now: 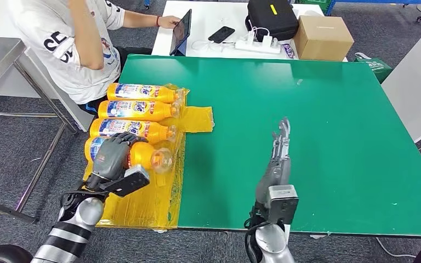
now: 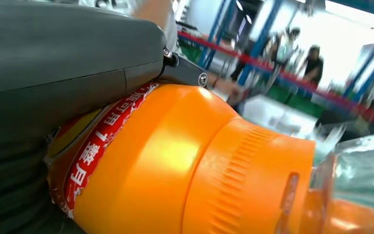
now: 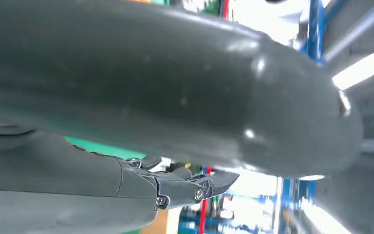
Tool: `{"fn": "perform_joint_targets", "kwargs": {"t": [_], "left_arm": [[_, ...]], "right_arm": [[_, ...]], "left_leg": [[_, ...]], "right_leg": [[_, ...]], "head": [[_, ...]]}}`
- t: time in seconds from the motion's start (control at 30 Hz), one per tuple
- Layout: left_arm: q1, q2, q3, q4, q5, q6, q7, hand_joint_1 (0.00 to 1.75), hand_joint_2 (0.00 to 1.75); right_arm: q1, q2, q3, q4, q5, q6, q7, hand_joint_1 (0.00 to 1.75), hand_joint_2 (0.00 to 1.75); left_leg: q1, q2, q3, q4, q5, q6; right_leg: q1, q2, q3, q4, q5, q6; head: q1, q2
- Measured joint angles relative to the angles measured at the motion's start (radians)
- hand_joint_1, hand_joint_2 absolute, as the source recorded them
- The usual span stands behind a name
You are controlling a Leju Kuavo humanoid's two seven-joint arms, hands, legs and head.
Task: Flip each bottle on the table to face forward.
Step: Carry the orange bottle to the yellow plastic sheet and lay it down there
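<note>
Several orange detergent bottles lie on their sides in a row on a yellow plastic sheet at the table's left edge, caps pointing right. My left hand grips the nearest bottle; the left wrist view shows its orange shoulder and ribbed cap close up under my thumb. The bottles behind it show their printed labels. My right hand hovers over the bare green table with fingers stretched straight forward, holding nothing; in the right wrist view its fingers are extended.
A person in a white shirt sits at the far left corner beside the bottles, holding a tablet. Behind the green table a white table carries a black bag, a cardboard box, a phone and a power strip.
</note>
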Motion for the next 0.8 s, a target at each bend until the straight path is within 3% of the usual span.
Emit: {"fn": "perform_joint_targets", "kwargs": {"t": [0.17,0.33,0.8], "left_arm": [[-0.005,0.065,-0.042,0.024,-0.063,-0.046,0.032,1.75,1.75],[-0.014,0.097,-0.066,0.051,-0.068,-0.061,0.042,1.75,1.75],[-0.035,0.110,-0.133,0.110,-0.061,-0.089,0.020,1.75,1.75]], "right_arm": [[0.017,-0.001,-0.066,-0.051,-0.024,0.002,-0.002,0.00,0.00],[0.020,-0.001,-0.101,-0.064,-0.021,0.011,-0.003,0.00,0.00],[0.017,0.004,-0.119,-0.053,-0.036,0.053,-0.002,0.00,0.00]], "left_leg": [[0.000,0.000,0.000,0.000,0.000,0.000],[0.000,0.000,0.000,0.000,0.000,0.000],[0.000,0.000,0.000,0.000,0.000,0.000]], "right_leg": [[0.000,0.000,0.000,0.000,0.000,0.000],[0.000,0.000,0.000,0.000,0.000,0.000],[0.000,0.000,0.000,0.000,0.000,0.000]], "head": [[0.000,0.000],[0.000,0.000],[0.000,0.000]]}}
